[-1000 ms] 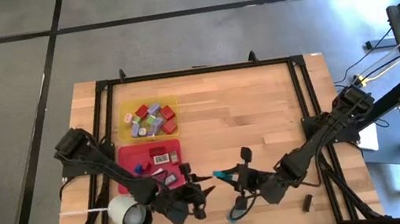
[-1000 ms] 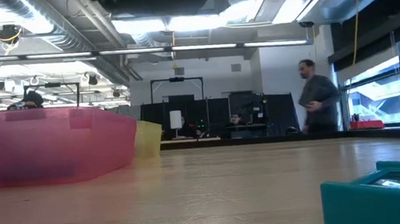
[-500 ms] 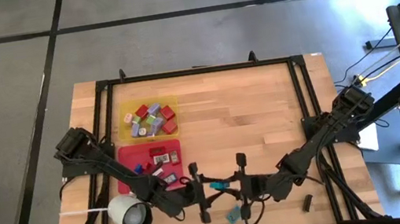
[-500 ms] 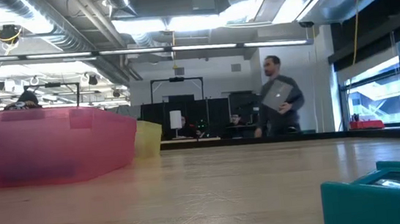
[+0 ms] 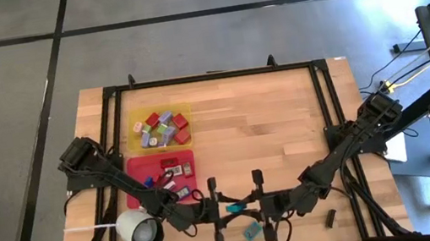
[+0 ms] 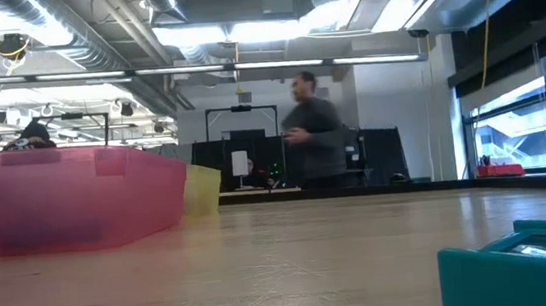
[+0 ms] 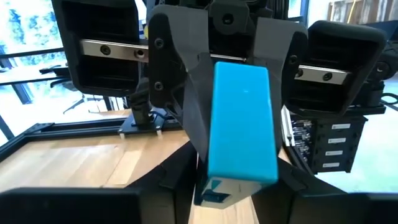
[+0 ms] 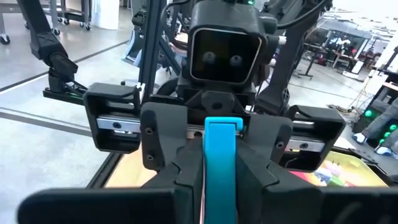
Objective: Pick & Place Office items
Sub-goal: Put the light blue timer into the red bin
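**Teal block held in mid-air between two facing grippers**

The wooden table (image 5: 266, 121) carries two flat trays on its 9 o'clock side. The yellow rectangular tray (image 5: 133, 116) sits toward 12, and the red rectangular tray (image 5: 134, 184) lies just beside it toward 6. Both hold small coloured pieces.

The two dark arms meet nose to nose near the table's 6 o'clock edge. The right gripper (image 5: 251, 207) is clenched on a small teal rectangular block (image 5: 234, 209), and its own wrist view shows the block edge-on between its fingers. The left gripper (image 5: 223, 211) faces it across the block. The left gripper also has the block between its fingers and is closing on it.

Seen from above, the block lies at 3 o'clock from the left gripper and at 9 o'clock from the right. Its long axis appears to run along that same 9-to-3 line, with one end toward each gripper. This looks like a handover. The red tray is at about 10 o'clock from the meeting point, so the left arm is the nearer one to carry the block there.

A second small teal piece (image 5: 253, 231) lies on the wood at 5 o'clock from the held block. A small black piece (image 5: 330, 218) lies well apart, toward 4 o'clock
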`<state>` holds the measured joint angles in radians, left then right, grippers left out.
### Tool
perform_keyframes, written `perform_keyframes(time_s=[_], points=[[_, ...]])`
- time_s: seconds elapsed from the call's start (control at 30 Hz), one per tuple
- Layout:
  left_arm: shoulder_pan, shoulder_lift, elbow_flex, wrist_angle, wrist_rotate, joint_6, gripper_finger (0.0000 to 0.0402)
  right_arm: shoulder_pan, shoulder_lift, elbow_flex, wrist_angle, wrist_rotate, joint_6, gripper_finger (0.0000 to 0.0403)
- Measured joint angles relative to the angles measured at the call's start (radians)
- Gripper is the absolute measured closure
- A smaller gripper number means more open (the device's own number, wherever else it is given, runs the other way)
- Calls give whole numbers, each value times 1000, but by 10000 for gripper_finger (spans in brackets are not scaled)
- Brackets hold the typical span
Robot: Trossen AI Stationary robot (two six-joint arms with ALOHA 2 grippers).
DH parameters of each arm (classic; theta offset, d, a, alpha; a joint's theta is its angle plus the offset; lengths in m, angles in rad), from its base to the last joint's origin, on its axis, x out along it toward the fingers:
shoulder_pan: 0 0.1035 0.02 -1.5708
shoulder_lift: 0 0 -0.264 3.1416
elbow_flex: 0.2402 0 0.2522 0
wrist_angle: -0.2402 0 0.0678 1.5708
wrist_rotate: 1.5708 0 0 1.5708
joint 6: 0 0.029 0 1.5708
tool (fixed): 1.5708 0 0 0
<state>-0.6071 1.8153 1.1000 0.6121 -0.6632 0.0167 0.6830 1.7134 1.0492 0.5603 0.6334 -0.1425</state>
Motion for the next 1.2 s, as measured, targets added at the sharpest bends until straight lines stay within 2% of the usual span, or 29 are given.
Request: perform_keyframes(time_s=[0.33,0.63,0.8,0.97,1.07,1.2], points=[[0,0,0,-1,0,5,328,0,0,0,1,-2,4,337],[0,0,0,-1,2,-6,330,-7,0,0,1,2,59,326],[0,0,0,-3,-1,-23,331,-9,-3,0,-2,16,82,273],[1,0,0,-14,-43,-43,331,-6,-74,0,-164,75,127,190],[1,-1,0,-42,-102,-57,331,-4,-149,0,-334,77,236,144],[-1,-30,0,-226,-236,-128,331,2,-256,0,-582,-32,494,105]])
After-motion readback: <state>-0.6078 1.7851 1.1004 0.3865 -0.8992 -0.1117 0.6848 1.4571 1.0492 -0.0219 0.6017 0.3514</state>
